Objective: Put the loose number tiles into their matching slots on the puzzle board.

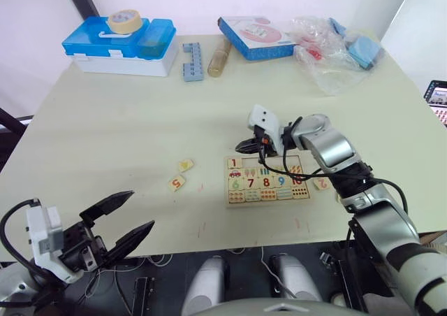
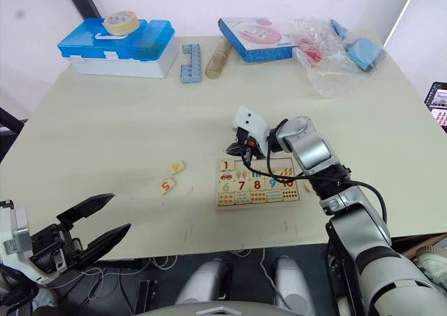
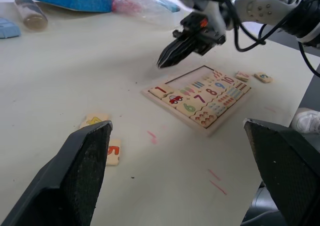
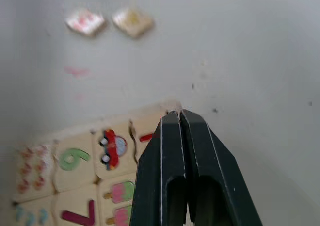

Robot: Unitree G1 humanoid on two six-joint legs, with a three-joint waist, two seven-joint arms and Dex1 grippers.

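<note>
The puzzle board (image 1: 267,180), a flat rectangle of pale wood with four rows of square slots carrying coloured numerals and small counting pictures, lies near the front edge of the matte cream tabletop (image 1: 126,120), a little toward its right side. The right tool (image 1: 246,147) hangs just over the board's far left corner, above the slot with the red 1; its two black wedge-shaped fingers (image 4: 172,151) are pressed together with nothing between them.

Two loose number tiles lie on the tabletop to the left of the board: a small square wooden tile with a yellow mark (image 1: 185,165), and nearer the front edge a tile with a red 5 (image 1: 176,183). Another red-numeral tile (image 1: 321,184) rests just off the board's right end.

The left tool (image 1: 119,221) hovers over the front left of the tabletop, its broad, grainy black fingers (image 3: 75,176) spread wide apart and holding nothing.

Along the far edge stand a blue-lidded plastic case (image 1: 122,45) with a tape roll (image 1: 124,21) on it, a blue toy brick strip (image 1: 192,61), and a crumpled clear bag (image 1: 335,50).
</note>
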